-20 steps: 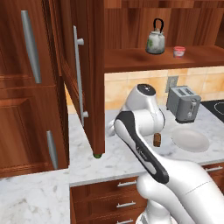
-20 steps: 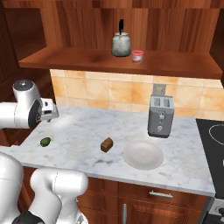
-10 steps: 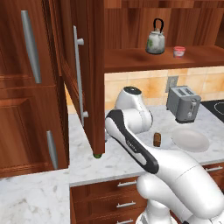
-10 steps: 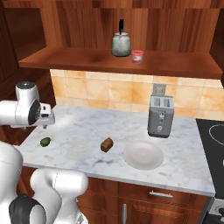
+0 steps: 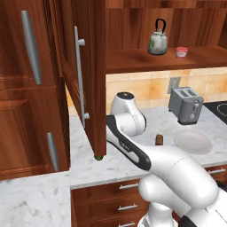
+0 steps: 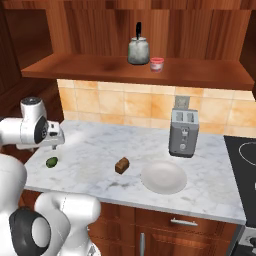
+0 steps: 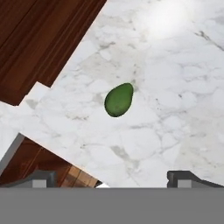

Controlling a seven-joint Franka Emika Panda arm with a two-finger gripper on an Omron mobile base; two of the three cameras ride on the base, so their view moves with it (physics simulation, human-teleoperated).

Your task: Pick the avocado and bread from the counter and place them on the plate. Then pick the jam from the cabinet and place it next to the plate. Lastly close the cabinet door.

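1. Looking down through the hand view, we see our gripper (image 7: 111, 177) spread wide with nothing between its two dark fingertips (image 7: 41, 177), poised above the avocado (image 7: 118, 99) and not touching it.
2. We find the avocado (image 6: 51, 161) lying bare on the counter (image 6: 90, 150) near its left front edge, just below our wrist in the right base view.
3. We see the bread (image 6: 122, 165) sitting on the marble between the avocado and the plate (image 6: 163, 176), apart from both.
4. We note the plate holds nothing, and the toaster (image 6: 183, 132) stands just behind it against the tiled wall.
5. We spot the jam (image 6: 156, 64) on the shelf of the cabinet (image 6: 200, 75), just beside the kettle (image 6: 138, 49).
6. We see the cabinet door (image 5: 84, 75) swung open, its edge towards us in the left base view.
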